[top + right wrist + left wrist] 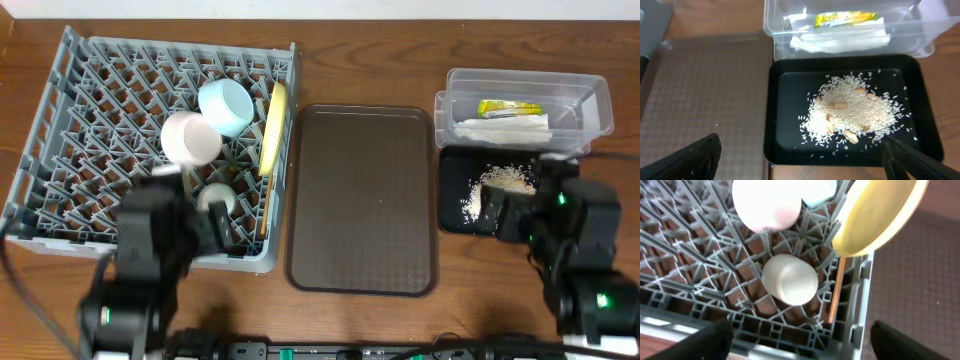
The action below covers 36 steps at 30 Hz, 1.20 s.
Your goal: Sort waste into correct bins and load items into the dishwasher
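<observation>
Dish rack (100, 100) pegs prop the yellow plate (273, 125) on edge; black tray (455, 215) isolates rice (508, 180). Left end effector (800, 342) and right end effector (800, 160) gape empty.

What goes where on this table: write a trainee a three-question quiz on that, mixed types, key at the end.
1. How does the plate sit in the rack?
2. True or false: the rice lies in the black tray.
3. The wrapper is in: A the rack, B the black tray, C the tub.
Key: 1 on edge; 2 true; 3 C.
</observation>
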Available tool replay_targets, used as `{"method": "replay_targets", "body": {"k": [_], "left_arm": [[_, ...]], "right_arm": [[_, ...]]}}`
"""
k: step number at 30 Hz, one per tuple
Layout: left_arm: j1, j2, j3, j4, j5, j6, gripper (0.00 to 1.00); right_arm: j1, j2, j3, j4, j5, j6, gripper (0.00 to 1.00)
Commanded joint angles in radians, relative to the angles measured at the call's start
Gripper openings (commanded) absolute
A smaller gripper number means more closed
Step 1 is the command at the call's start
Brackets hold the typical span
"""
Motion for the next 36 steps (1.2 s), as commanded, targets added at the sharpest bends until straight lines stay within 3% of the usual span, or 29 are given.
{"method": "replay_targets", "body": {"k": [1,20,27,36], "left_arm": [[0.003,-0.097,-0.057,0.009,-0.005,0.016,0.93],[0.003,-0.151,-0.064,0.006,-0.005,0.016,0.94],[0.003,-0.151,-0.064,0.006,-0.005,0.016,0.95],[0.003,-0.151,-0.064,0.006,-0.005,0.016,0.95]], "right_arm": [[0.012,-0.051,-0.019,-0.027,0.019,0.011,0.99],[0.012,-0.065,-0.019,-0.119,0.018,0.01,0.99],[0.127,-0.07,-0.019,-0.126,0.018,0.01,0.99],[0.132,-0.106,-0.019,-0.142,0.059,0.006,0.99]]}}
